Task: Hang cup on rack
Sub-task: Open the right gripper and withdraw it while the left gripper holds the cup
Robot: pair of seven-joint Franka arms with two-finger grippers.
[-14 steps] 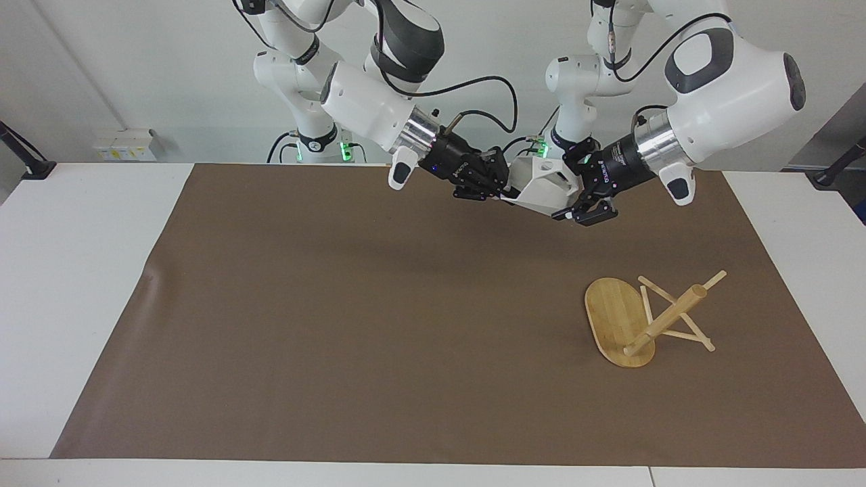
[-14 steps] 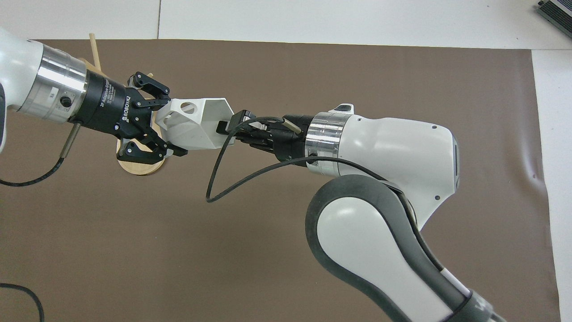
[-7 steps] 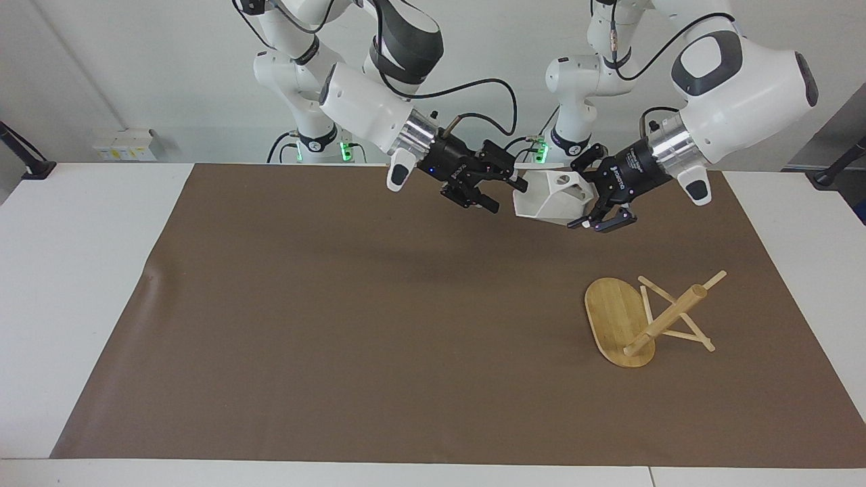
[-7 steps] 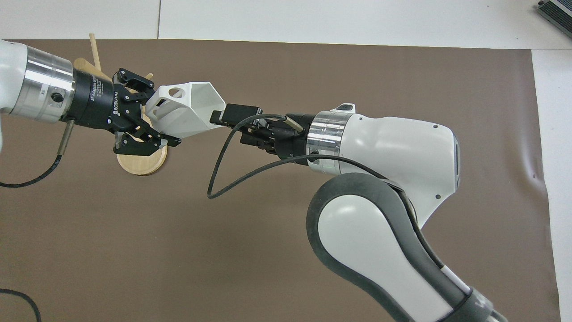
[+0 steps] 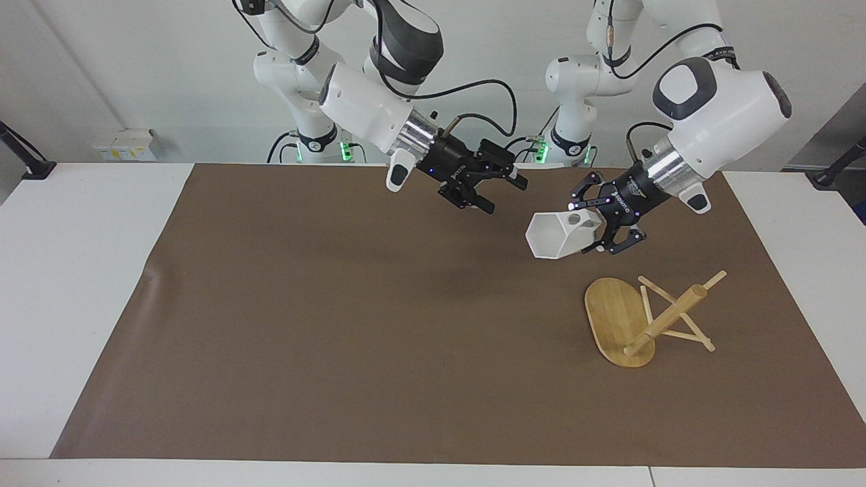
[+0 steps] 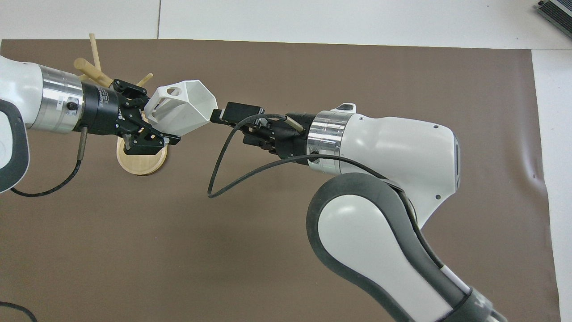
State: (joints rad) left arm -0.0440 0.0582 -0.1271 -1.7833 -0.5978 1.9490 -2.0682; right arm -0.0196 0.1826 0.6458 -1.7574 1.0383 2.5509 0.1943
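Observation:
The white faceted cup (image 5: 551,237) (image 6: 181,109) is held in the air on its side, its handle hole facing up. My left gripper (image 5: 599,223) (image 6: 149,123) is shut on the cup's base end and holds it over the mat close to the rack. The bamboo rack (image 5: 619,314) (image 6: 140,161) stands upright at the left arm's end of the table. Its post (image 5: 666,318) points up and its pegs are clear of the mat. My right gripper (image 5: 502,191) (image 6: 225,120) is open and empty, in the air just clear of the cup's mouth.
A brown mat (image 5: 338,304) covers most of the white table (image 5: 81,270). A black cable (image 6: 214,179) loops down from the right wrist. The left forearm covers part of the rack in the overhead view.
The right gripper opened and let go of the cup. The left gripper kept hold of the cup and carried it down toward the rack, turning its mouth outward.

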